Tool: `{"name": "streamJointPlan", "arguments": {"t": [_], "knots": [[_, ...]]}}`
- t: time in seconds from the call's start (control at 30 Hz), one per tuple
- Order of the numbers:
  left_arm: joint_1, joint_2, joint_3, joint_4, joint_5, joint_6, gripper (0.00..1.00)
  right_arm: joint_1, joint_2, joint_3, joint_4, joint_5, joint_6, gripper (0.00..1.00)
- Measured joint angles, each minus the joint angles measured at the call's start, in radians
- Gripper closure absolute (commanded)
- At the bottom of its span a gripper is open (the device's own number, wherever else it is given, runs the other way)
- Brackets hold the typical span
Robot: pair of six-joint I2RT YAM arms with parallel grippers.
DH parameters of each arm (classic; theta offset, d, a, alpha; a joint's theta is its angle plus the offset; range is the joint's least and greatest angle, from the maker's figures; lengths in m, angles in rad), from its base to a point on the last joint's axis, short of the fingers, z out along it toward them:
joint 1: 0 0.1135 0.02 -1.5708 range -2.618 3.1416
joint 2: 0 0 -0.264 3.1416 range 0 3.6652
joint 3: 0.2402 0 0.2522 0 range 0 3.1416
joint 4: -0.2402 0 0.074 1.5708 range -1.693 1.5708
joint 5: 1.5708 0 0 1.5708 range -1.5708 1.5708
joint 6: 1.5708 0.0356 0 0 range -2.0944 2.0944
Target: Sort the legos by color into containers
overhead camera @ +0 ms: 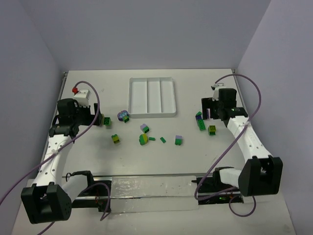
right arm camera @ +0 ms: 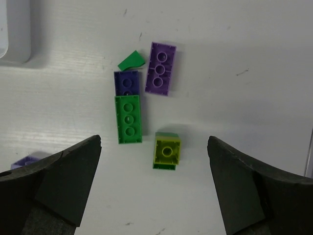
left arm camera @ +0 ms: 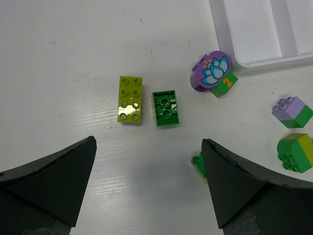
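Tabletop (overhead camera: pixel 161 161): white.
Left hand (left arm camera: pixel 147 147): open, empty; lime brick (left arm camera: pixel 130 99) just ahead, lying lengthwise away.
Right hand (right arm camera: pixel 154 144): open, empty.

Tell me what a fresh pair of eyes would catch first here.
The white tray at the far middle holds no bricks, while the legos lie scattered nearer the arms. Both the left hand and right hand hang open over small clusters; a purple lotus-printed piece stands out by the tray's corner.
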Motion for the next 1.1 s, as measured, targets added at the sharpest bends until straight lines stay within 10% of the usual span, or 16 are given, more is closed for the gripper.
{"name": "streamJointPlan", "arguments": {"t": [1.1], "knots": [[0.000,0.096,0.001,0.003,0.001,0.002,0.01,0.000,0.657,0.324,-0.033,0.096,0.085,0.52]]}}
